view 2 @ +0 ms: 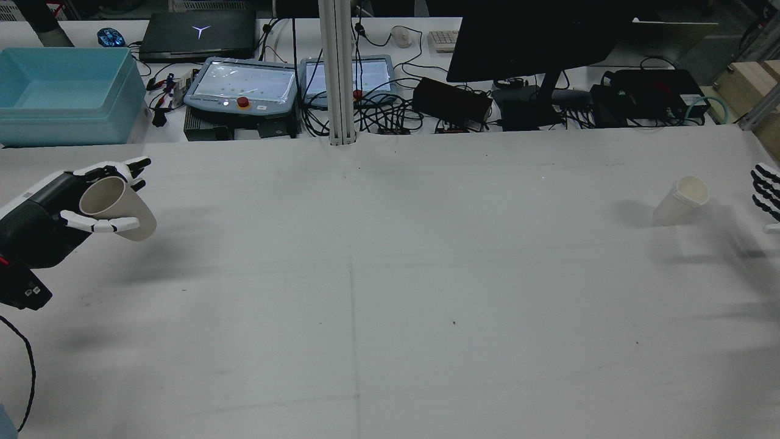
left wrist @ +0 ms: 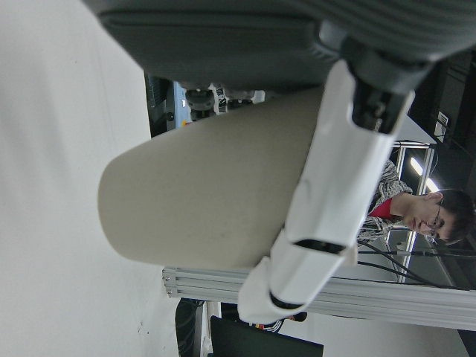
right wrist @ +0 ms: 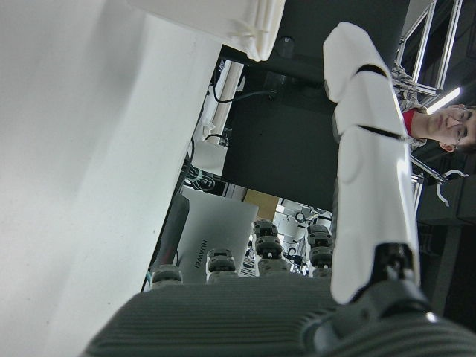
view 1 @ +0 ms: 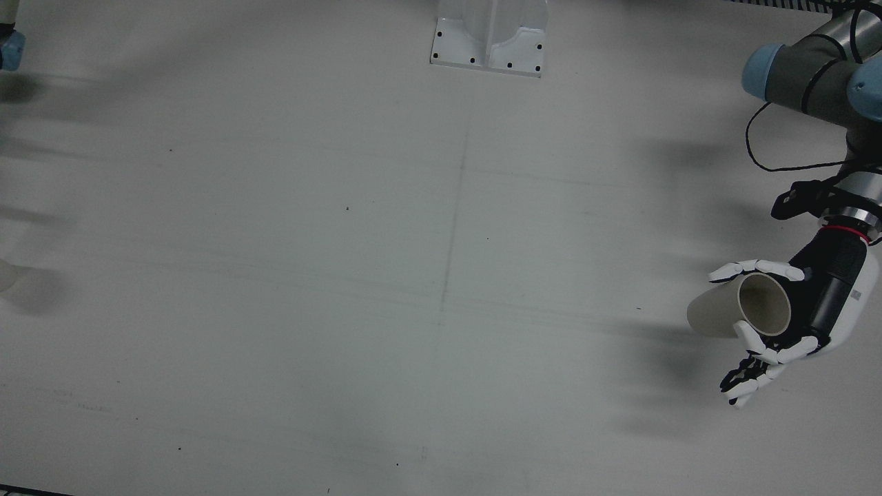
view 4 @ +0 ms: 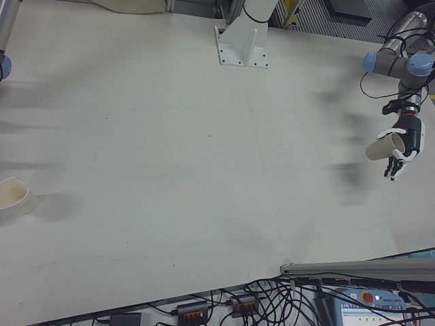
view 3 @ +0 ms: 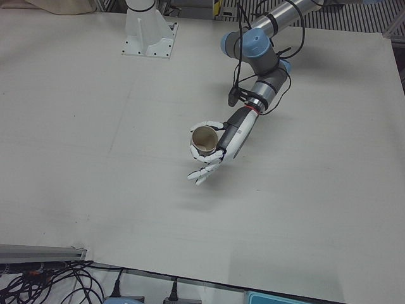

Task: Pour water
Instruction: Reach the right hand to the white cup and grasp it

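My left hand [view 2: 42, 213] is shut on a beige paper cup [view 2: 116, 207] and holds it tilted above the table at my far left. The hand [view 1: 820, 303] and cup [view 1: 744, 313] also show in the front view, with the cup's mouth toward the palm. The left hand view shows the cup [left wrist: 208, 201] under a white finger [left wrist: 335, 186]. A second paper cup [view 2: 682, 200] stands on the table at my far right; it also shows in the right-front view [view 4: 13, 195]. My right hand [view 2: 766, 195] is open, fingers spread, just right of that cup and apart from it.
The white arm pedestal [view 1: 489, 34] stands at the table's middle near my side. Beyond the far edge are a blue bin [view 2: 61, 91], two teach pendants [view 2: 244, 85], a monitor [view 2: 536, 36] and cables. A post [view 2: 338, 73] rises at the far edge.
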You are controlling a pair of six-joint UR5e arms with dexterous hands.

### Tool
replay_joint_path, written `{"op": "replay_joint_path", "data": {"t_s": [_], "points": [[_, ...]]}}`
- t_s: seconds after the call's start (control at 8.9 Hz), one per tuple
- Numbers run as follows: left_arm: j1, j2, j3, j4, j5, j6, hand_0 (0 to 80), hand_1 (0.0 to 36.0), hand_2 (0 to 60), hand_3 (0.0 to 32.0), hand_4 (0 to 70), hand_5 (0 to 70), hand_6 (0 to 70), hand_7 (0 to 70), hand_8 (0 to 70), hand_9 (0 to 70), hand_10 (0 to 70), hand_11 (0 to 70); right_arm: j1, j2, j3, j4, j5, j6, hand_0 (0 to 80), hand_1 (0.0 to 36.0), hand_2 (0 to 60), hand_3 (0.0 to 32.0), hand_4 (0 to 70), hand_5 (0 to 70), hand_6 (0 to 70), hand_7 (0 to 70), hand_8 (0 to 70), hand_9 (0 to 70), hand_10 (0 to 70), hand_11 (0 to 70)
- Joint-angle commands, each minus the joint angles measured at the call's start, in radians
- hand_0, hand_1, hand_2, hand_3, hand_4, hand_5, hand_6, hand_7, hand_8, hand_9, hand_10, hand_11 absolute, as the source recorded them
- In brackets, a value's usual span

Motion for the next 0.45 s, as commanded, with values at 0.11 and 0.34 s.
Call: {"op": "replay_joint_path", "data": {"t_s": [0.11, 0.34], "points": [[0.0, -0.003, 0.0, 0.002, -0.001, 0.0, 80.0, 36.0, 60.0, 0.0, 58.8, 70.0, 16.7, 15.3, 10.9, 5.8, 6.3, 12.9, -0.023, 0.023, -0.013, 0.009, 0.002, -0.023, 62.0, 30.3, 9.5, 0.0, 0.0, 9.1, 8.1, 0.0, 0.6, 0.0, 0.0, 0.0], [0.0, -0.003, 0.0, 0.002, -0.001, 0.0, 80.0, 36.0, 60.0, 0.0, 58.8, 70.0, 16.8, 15.4, 10.9, 5.8, 6.3, 12.9, -0.044, 0.047, -0.013, 0.007, 0.002, -0.042, 62.0, 30.4, 10.4, 0.0, 0.0, 9.5, 10.3, 0.0, 1.0, 0.0, 0.0, 0.0]]}}
